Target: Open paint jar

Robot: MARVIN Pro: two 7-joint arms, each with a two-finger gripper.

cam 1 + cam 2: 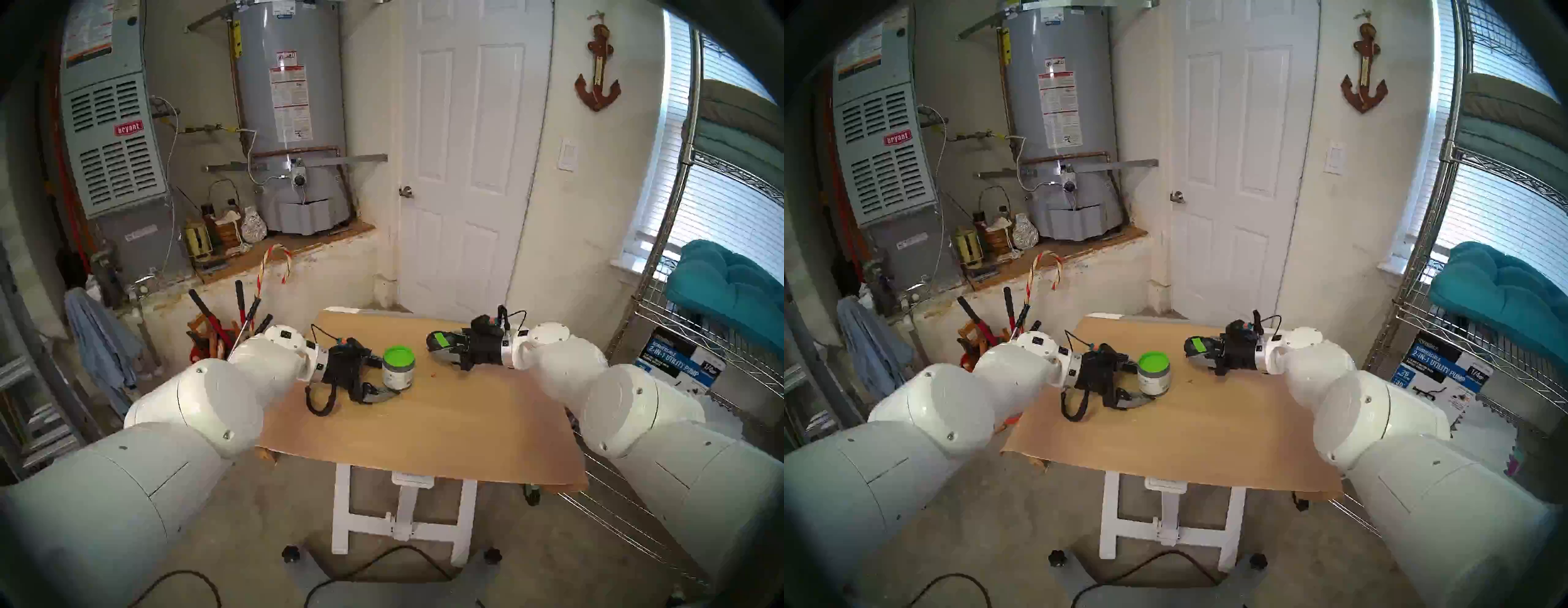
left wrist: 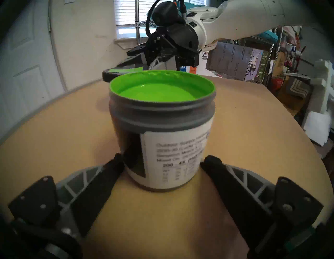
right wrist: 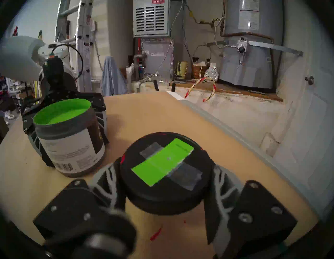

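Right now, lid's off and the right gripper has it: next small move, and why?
Probably lower the black round lid with the green strip onto the bare tan board tabletop and release. The right gripper holds it clear of the squat white-labelled paint jar, which stands open, green paint showing. The left gripper is open around the jar's base, so the jar needs nothing more.

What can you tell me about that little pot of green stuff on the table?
The paint jar is small, squat and round, grey with a threaded neck and a white printed label with a barcode. It stands upright on the brown table, open, holding bright green paint. The left gripper has a finger on each side of its base. Its black lid is off.
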